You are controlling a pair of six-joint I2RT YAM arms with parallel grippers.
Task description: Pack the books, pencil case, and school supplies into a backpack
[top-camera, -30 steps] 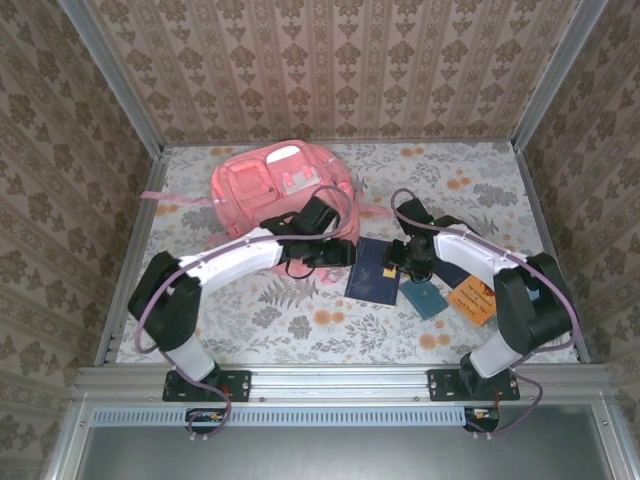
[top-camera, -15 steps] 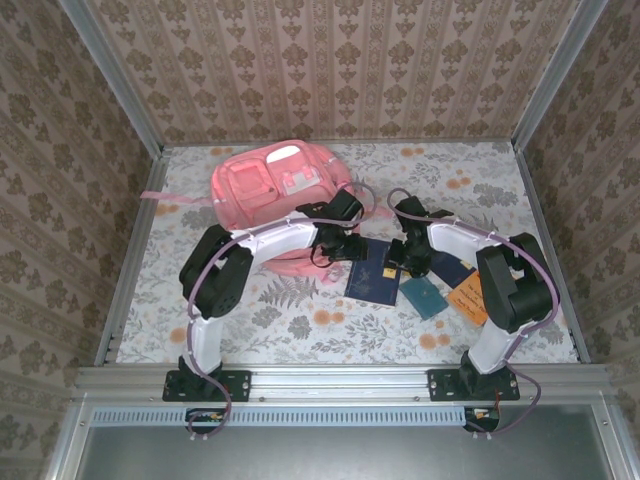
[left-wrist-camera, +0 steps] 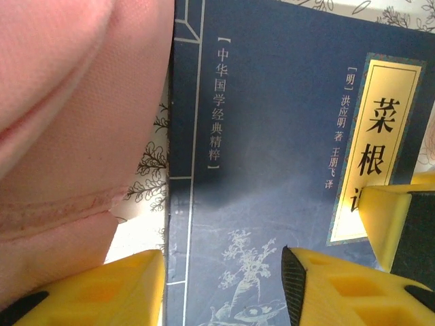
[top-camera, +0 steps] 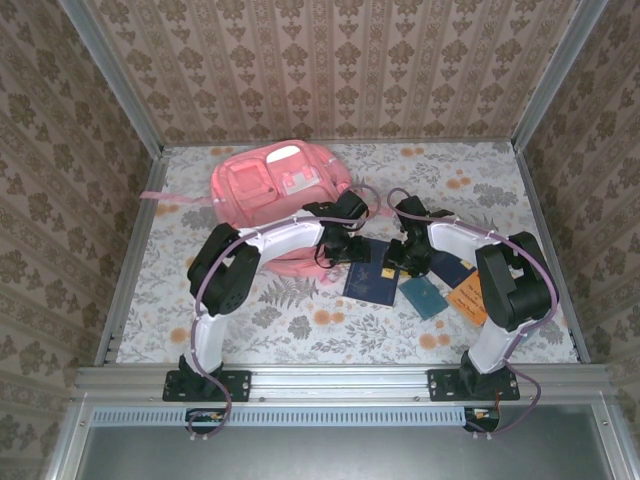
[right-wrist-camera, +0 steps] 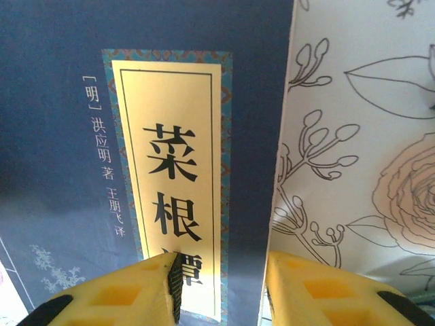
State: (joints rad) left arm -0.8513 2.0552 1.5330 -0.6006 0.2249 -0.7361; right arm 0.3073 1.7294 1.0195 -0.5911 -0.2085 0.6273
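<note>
- Walls (top-camera: 330,60): three sides papered in a brown-and-cream damask with striped bands; two metal posts (top-camera: 112,85) stand at the far corners.
- Table (top-camera: 300,320): covered by a pale cloth printed with grey leaves and orange flowers; one metal rail (top-camera: 340,380) runs along its near edge.
- Backpack (top-camera: 270,185): one, salmon pink, lying at far left centre with its white patches up; no writing on it can be read. In the left wrist view its fabric (left-wrist-camera: 68,102) lies just beside the central navy book's spine edge.
- Arms: two, white and black, both bent inward to meet over the central navy book.
- Navy books (top-camera: 375,275): two, one flat on the cloth at centre, just right of the backpack, another at right behind the orange book. The central one's cover (left-wrist-camera: 272,136) reads "中华国学经典精粹" down its left side. A yellow label (right-wrist-camera: 170,170) carries the large title "菜根", its next character half covered; beside it, "[明] 洪应明 著 王朋飞 译".
- Orange book (top-camera: 470,300): one, thin, near the right arm; lettering too small to read.
- Teal book (top-camera: 424,296): one, small, between the navy and orange books.
- Left tool (left-wrist-camera: 223,261): yellow fingers spread, straddling the central navy book's spine edge, pinching nothing; seen from above at (top-camera: 343,245).
- Right tool (right-wrist-camera: 221,261): fingers spread, straddling the book's opposite edge by the label's lower end, pinching nothing; seen from above at (top-camera: 400,258).
</note>
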